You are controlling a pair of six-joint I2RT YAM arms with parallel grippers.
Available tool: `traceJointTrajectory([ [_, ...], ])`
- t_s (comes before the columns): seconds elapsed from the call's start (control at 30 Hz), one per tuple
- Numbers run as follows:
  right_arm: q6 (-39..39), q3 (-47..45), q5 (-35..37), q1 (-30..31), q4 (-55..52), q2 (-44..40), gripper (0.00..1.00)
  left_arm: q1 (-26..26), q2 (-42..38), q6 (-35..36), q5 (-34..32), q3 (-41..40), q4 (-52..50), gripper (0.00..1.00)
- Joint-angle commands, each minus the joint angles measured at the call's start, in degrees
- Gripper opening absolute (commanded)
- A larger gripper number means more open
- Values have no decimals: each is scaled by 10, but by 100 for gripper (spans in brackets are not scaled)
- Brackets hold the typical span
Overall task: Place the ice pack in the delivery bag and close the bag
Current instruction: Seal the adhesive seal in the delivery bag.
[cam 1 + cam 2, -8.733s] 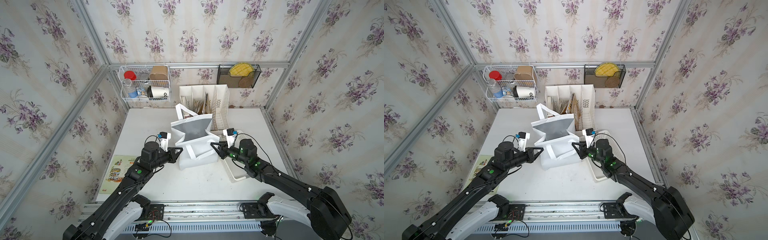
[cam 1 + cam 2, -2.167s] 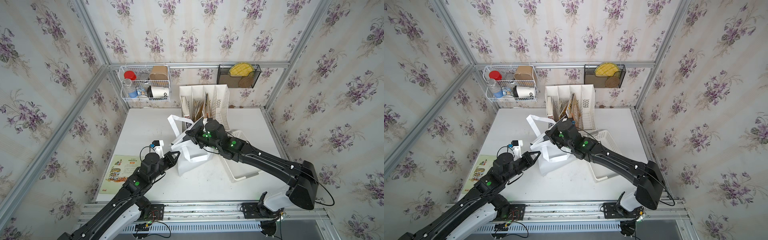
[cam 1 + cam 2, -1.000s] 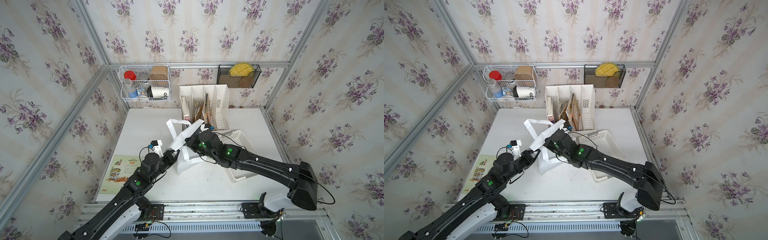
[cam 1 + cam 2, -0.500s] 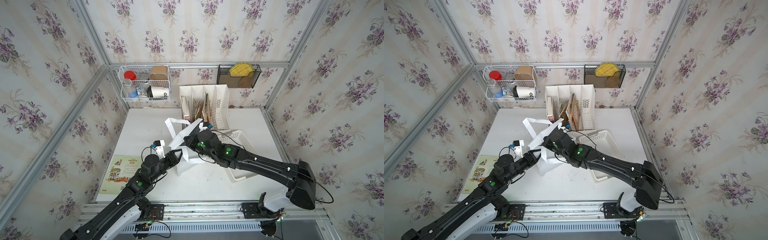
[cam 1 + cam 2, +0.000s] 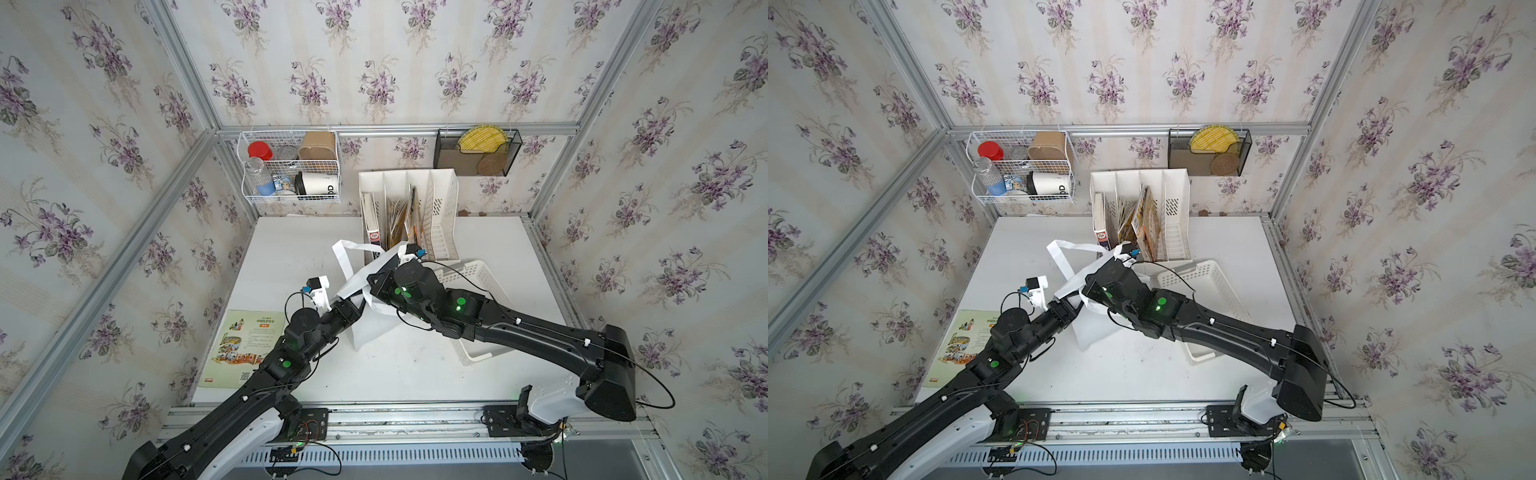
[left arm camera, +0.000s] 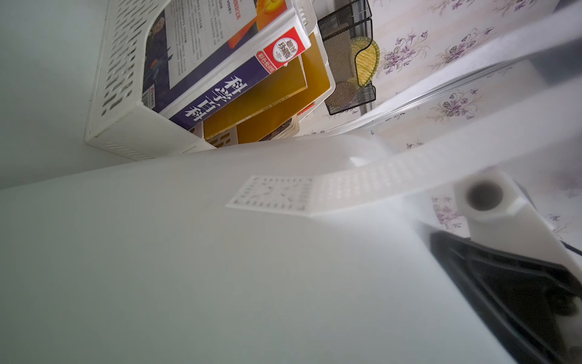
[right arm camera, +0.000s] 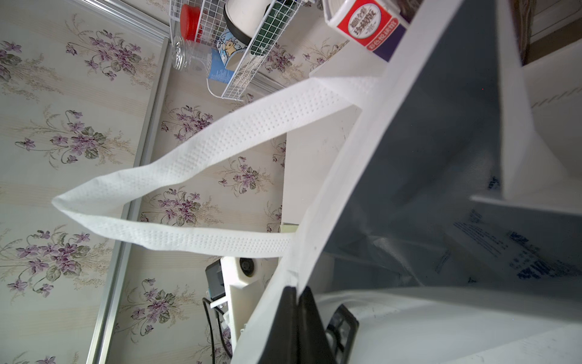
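The delivery bag (image 5: 374,332) (image 5: 1094,332) stands slumped mid-table, one strap handle (image 5: 345,253) looping up to the back left. My right gripper (image 7: 297,293) is shut on the bag's white rim (image 7: 346,176) and shows above the bag in both top views (image 5: 372,286) (image 5: 1088,291). Past the rim, on the silver lining inside the bag, lies a pale pouch with blue print, the ice pack (image 7: 519,252). My left gripper (image 5: 358,305) (image 5: 1076,309) stands open against the bag's left side. Its jaws are hidden in the left wrist view, which the bag's outer wall (image 6: 220,252) fills.
A white perforated basket (image 5: 478,286) lies right of the bag, under my right arm. A white file organizer with books (image 5: 409,216) stands just behind. A wire basket of cups (image 5: 291,166) and a black mesh holder (image 5: 478,151) hang on the back wall. A leaflet (image 5: 245,345) lies front left.
My left gripper's jaws have opened off the bag's left side. The right gripper keeps its pinch on the rim, and the bag has been pulled askew.
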Motion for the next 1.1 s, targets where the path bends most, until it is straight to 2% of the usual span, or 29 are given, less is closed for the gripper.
traceJointTrajectory([
  [0.0, -9, 2, 9, 3, -17, -3, 0, 0, -6, -14, -22, -2, 22, 64],
  [0.53, -1, -53, 30, 12, 8, 12, 0, 0, -18, -27, -32, -3, -32, 63],
  [0.73, -35, -86, 43, 9, 87, 17, 0, 0, -47, -13, 12, -2, -41, 63],
  [1.07, -66, -88, 28, 4, 138, 6, 0, 0, -139, 25, 96, -4, -168, 62],
])
